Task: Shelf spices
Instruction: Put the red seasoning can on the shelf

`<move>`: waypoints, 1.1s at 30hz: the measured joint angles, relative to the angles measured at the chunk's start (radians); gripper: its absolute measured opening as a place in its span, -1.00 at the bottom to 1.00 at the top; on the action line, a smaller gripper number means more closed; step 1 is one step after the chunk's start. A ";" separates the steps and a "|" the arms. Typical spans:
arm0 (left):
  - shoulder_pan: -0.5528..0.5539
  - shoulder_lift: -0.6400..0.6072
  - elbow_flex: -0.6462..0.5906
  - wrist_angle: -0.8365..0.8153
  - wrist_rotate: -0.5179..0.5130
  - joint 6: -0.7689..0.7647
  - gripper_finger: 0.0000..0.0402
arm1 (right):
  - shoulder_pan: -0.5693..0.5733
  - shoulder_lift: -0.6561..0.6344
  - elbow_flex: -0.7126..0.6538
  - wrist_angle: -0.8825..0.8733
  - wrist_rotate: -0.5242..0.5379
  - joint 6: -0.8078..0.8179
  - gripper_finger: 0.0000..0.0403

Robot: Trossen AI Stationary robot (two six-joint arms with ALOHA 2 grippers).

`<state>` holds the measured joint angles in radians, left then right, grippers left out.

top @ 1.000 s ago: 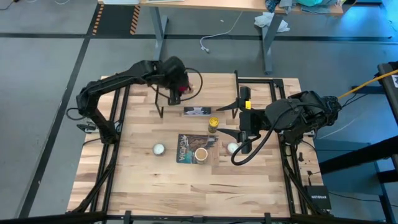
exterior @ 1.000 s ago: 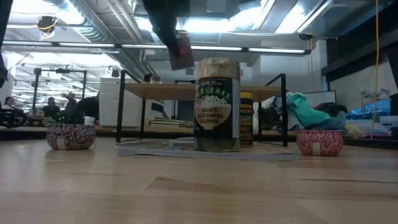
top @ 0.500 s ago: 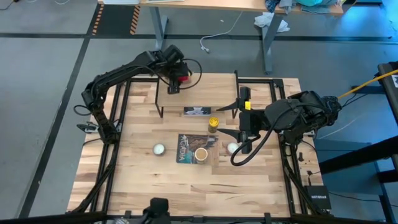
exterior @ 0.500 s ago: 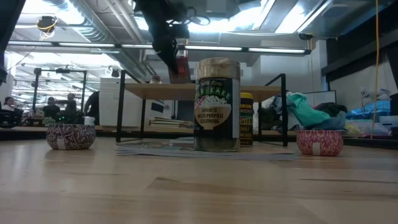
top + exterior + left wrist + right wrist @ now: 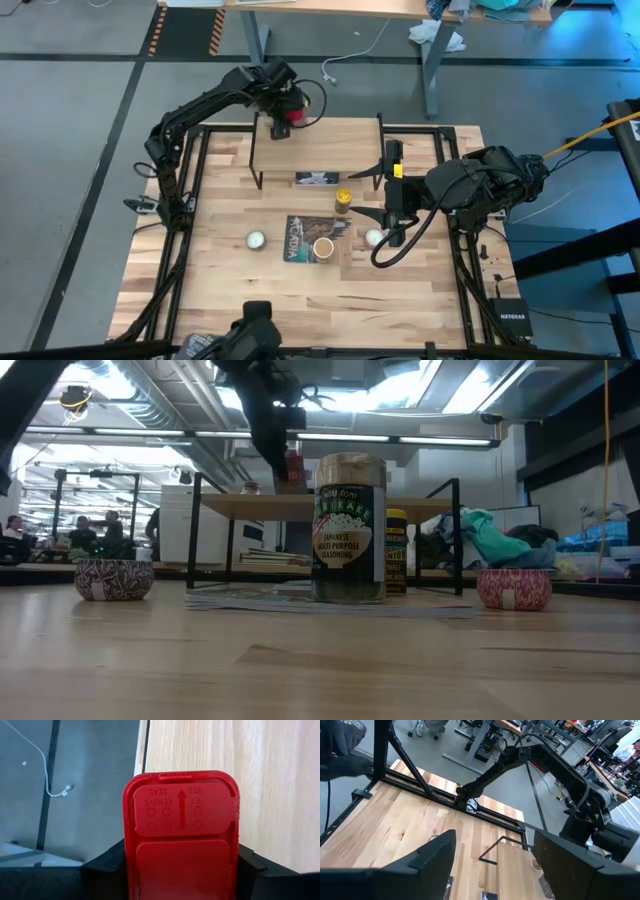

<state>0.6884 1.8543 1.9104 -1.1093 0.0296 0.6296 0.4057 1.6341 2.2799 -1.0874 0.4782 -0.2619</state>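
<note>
Counter (image 5: 230,290): light wood, fills the middle of the high view, an arm at each side.
Shelf (image 5: 330,135): narrow board on black legs, upper middle of the high view, its long axis running left to right across the frame; in the low view it spans the middle behind the jars.
Left hand (image 5: 283,108): upper middle of the high view, over the shelf's left end, clamped on the red tin (image 5: 284,114).
Red tin: held off the board, at the upper middle of the low view just above the shelf's left part; it is not set down yet.
Tin's axis: in the left wrist view the red lid faces the camera between the two fingers, so the long axis seems to run along the hand, lid end toward the wrist; in the low view it hangs close to upright.
Key relation: shelf lies directly below the tin, so the coming move is, by my reading, a short drop rather than a sideways carry.
Right hand (image 5: 388,192): right of centre in the high view, fingers apart, holding nothing.
Tan jar (image 5: 323,247): on the dark book (image 5: 300,240), lower middle, upright.
Yellow jar (image 5: 343,199): upright, between shelf and book, just left of the right hand.
Nearer arm: right arm for both jars; left arm for the shelf's left end.
Tiny jar: I cannot place it with confidence.
</note>
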 joint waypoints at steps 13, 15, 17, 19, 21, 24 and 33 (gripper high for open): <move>0.032 0.048 0.108 -0.130 0.030 0.026 -0.04 | 0.000 0.000 0.000 0.000 0.000 0.002 0.37; 0.035 0.048 0.108 -0.136 0.036 0.026 -0.04 | 0.000 0.000 0.000 0.000 0.000 0.002 0.37; 0.035 0.050 0.108 -0.129 0.042 0.028 -0.04 | 0.000 0.000 0.000 0.000 0.000 0.002 0.37; 0.035 0.052 0.108 -0.131 0.054 0.032 -0.04 | 0.000 0.000 0.000 0.000 0.000 0.002 0.37; 0.034 0.052 0.108 -0.129 0.072 0.036 -0.04 | 0.000 0.000 0.000 0.000 0.000 0.004 0.37; 0.033 0.052 0.108 -0.130 0.076 0.036 -0.04 | 0.000 0.000 0.000 0.000 0.000 0.014 0.37; 0.033 0.053 0.108 -0.131 0.094 0.035 -0.04 | 0.000 0.000 0.000 0.000 0.000 0.020 0.37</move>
<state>0.7212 1.9072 2.0186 -1.2407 0.1236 0.6647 0.4057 1.6344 2.2799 -1.0874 0.4782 -0.2420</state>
